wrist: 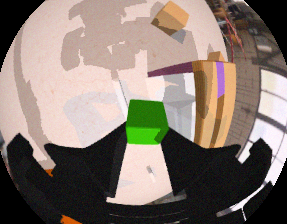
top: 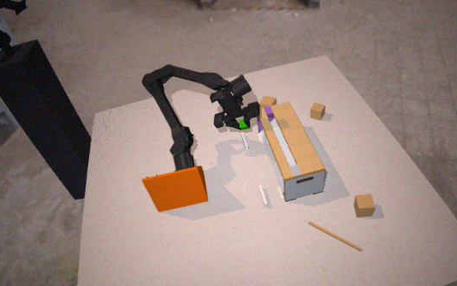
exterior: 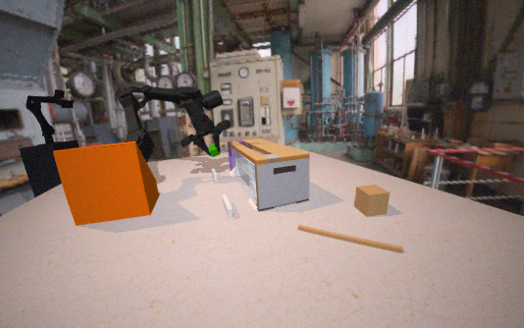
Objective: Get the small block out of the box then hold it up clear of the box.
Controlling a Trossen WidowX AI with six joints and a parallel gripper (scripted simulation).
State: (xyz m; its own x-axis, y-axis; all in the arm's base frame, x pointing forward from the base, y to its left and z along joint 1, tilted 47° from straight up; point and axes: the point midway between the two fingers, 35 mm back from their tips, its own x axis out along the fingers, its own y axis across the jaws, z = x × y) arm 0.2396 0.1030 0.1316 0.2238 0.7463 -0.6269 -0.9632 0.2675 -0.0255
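A bright green block (top: 243, 124) (exterior: 213, 150) (wrist: 146, 122) is held between the fingertips of my gripper. The gripper (top: 241, 125) (exterior: 211, 151) (wrist: 147, 131) is shut on it, in the air above the table, to the left of the box's far end in the top and exterior views. The long box (top: 305, 150) (exterior: 284, 184) (wrist: 203, 107) stands upright on the table, with a wooden top, a pale slot along it, grey end wall and purple parts at its far end. In the wrist view the box is to the right of the block, apart from it.
An orange block-shaped obstacle (top: 176, 188) (exterior: 101, 184) stands near the arm's base. Wooden cubes stand around the box, one at the near right (top: 364, 205) (exterior: 372, 200). A thin wooden stick (top: 335, 235) (exterior: 349, 239) and white bars (top: 264, 195) (exterior: 228, 205) lie on the table (top: 189, 248) (exterior: 192, 275).
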